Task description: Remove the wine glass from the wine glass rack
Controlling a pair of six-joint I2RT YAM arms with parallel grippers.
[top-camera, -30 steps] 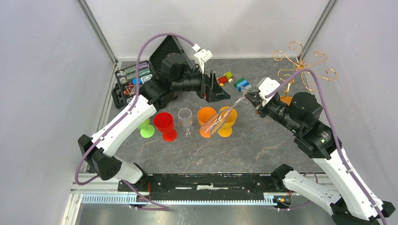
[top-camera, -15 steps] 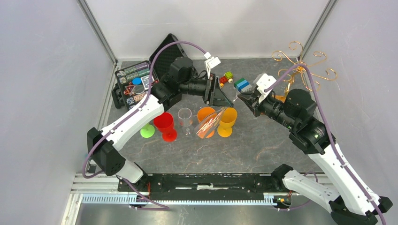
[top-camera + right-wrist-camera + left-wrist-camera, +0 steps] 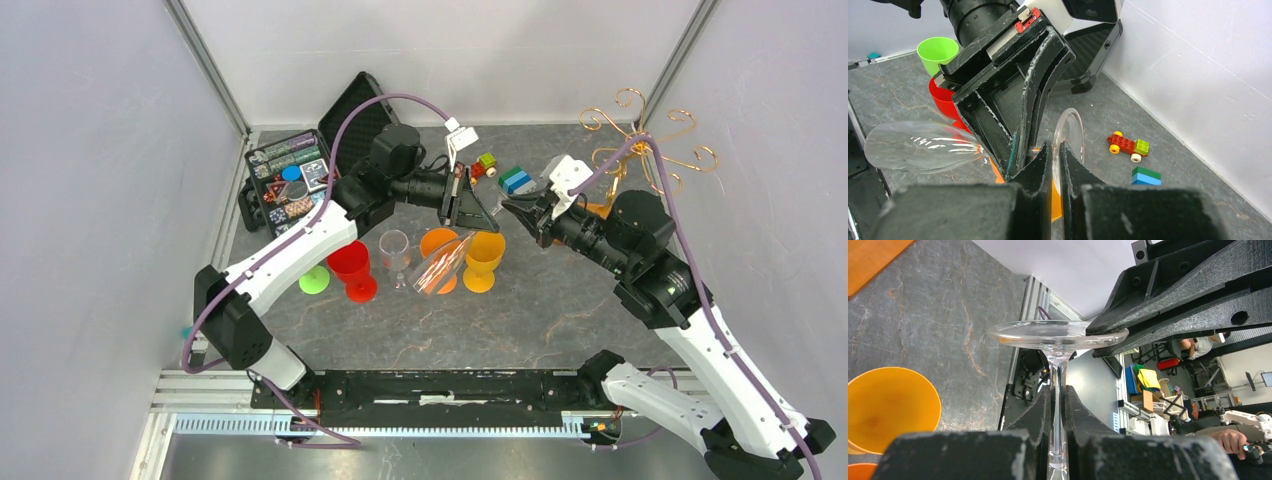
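The clear wine glass (image 3: 440, 265) hangs tilted in the air over the coloured cups, off the wine glass rack (image 3: 645, 150), the gold wire tree at the back right. My left gripper (image 3: 1058, 395) is shut on its stem (image 3: 1057, 375), just below the round foot (image 3: 1048, 334). In the right wrist view my right gripper (image 3: 1055, 150) is shut on the rim of that foot (image 3: 1071, 132), and the bowl (image 3: 918, 147) points away to the left. Both grippers (image 3: 480, 212) (image 3: 512, 210) meet tip to tip above the table's middle.
Under the glass stand a green cup (image 3: 313, 280), a red cup (image 3: 350, 262), a small clear glass (image 3: 395, 250), an orange cup (image 3: 436, 240) and a yellow cup (image 3: 485, 250). An open black case (image 3: 290, 175) sits back left. Toy bricks (image 3: 515, 178) lie behind the grippers.
My left gripper has moved right to the glass's stem and closed on it. The right gripper kept its hold on the foot and shifted slightly left with the glass.
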